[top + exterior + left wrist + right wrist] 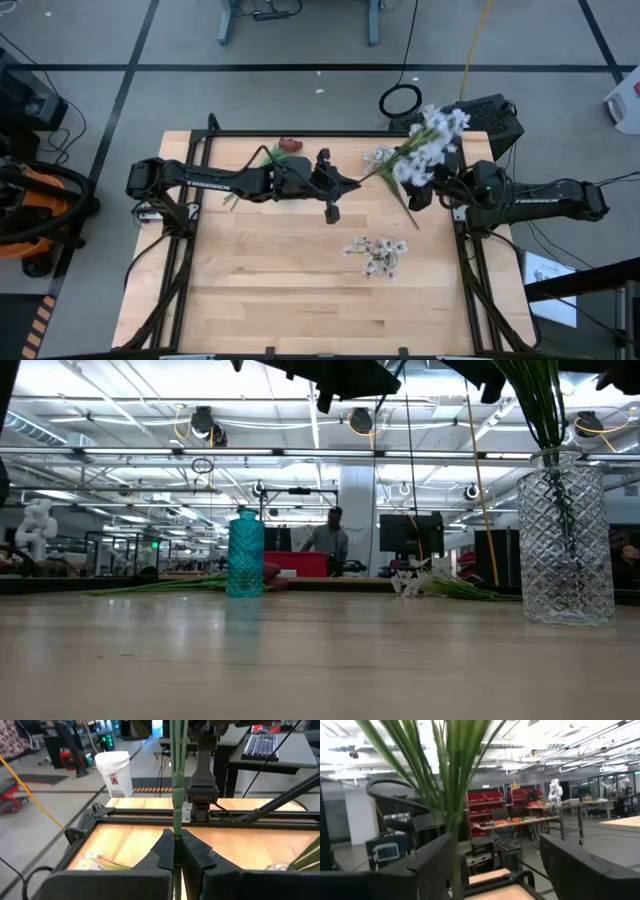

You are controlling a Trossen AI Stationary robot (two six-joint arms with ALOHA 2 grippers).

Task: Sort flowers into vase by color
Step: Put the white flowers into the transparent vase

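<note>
Wooden tabletop (300, 290) is filling the overhead view, with grey floor around it. At its middle, the left gripper (175, 851) is squeezing a thin green stem (177, 780) between its closed fingers; the left wrist view is showing that pinch plainly, the stem running upright past the pads, while from above only the stem's slant toward the white blossoms (432, 145) at the table's far right is showing. The right gripper (495, 865) is standing with its fingers spread wide, and green stalks (452, 775) are rising between them; whether the pads are touching them cannot be told. Only the low view is showing the two vases: a clear cut-glass vase (566, 540) holding green stems at the right, and a teal vase (245, 555) standing farther back. A loose white spray (374, 254) is lying on the wood near the middle-right, and a dark red bud (290, 145) with its stem is lying by the far edge. A person (328, 540) is showing in the room behind.
</note>
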